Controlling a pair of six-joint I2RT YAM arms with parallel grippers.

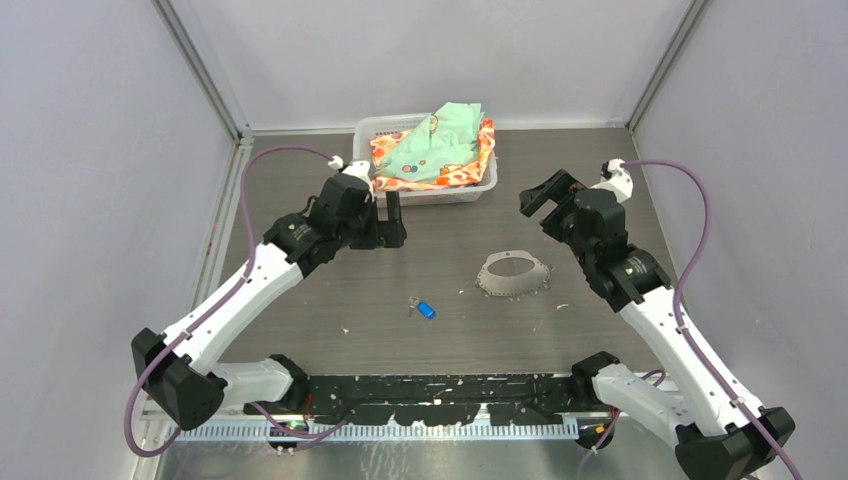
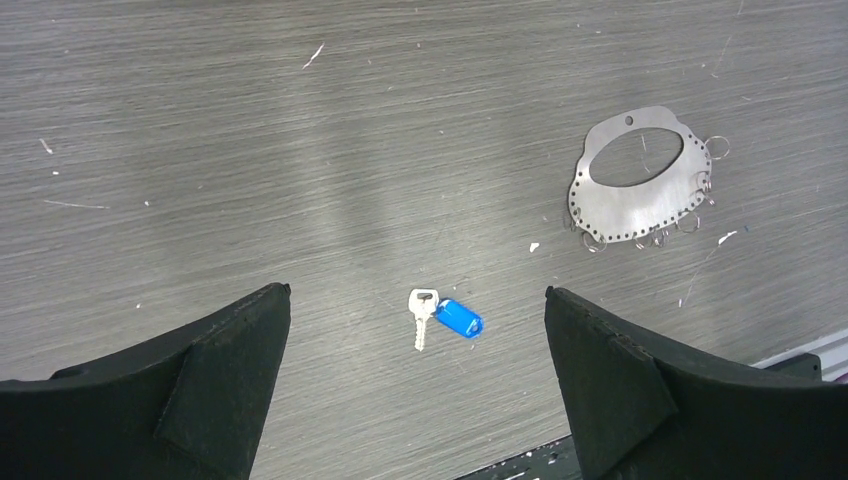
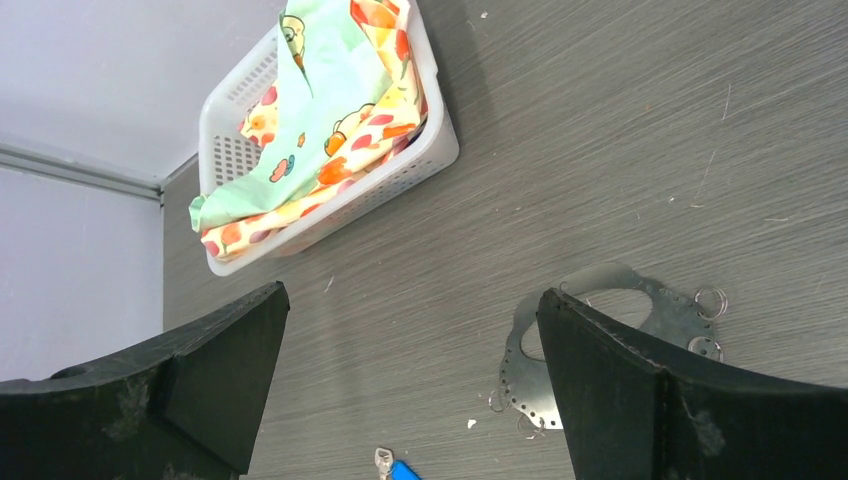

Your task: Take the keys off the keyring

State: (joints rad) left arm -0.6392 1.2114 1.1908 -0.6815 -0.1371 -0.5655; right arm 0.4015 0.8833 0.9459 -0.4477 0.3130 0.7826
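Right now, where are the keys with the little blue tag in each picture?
Top view: the keys lie near the middle of the picture, left of and a bit below the keyring.
Left wrist view: the keys are low in the middle, with the keyring up to the right.
Right wrist view: the keys just peek in at the bottom edge, with the keyring to the right.
Shared landmark: the flat grey keyring.

No readable text, label or number shows anywhere.
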